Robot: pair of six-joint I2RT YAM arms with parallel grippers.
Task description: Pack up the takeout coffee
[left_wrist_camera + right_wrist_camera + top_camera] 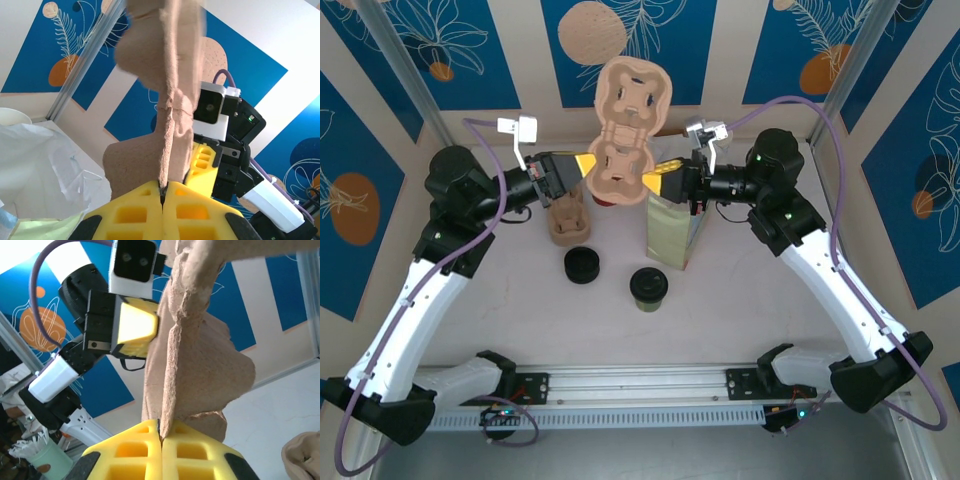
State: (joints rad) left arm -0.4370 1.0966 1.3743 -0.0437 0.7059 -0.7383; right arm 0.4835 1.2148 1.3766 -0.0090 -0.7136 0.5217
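A tan moulded-pulp cup carrier (628,130) hangs upright in the air above the back of the table, gripped from both sides. My left gripper (587,166) is shut on its left edge, and my right gripper (657,178) is shut on its right edge. In the left wrist view the yellow pads (135,210) pinch the thin edge of the carrier (167,75). The right wrist view shows the same pinch by my right gripper (160,429) on the carrier (200,365). The takeout coffee (648,288), a small cup with a black lid, stands on the table below, apart from both grippers.
A stack of tan carriers (568,222) sits under the left gripper. A squat stack of black lids (582,265) lies left of the coffee. A pale green paper bag (672,235) stands upright beneath the right gripper. A crumpled white plastic bag (45,165) lies at the top of the green bag.
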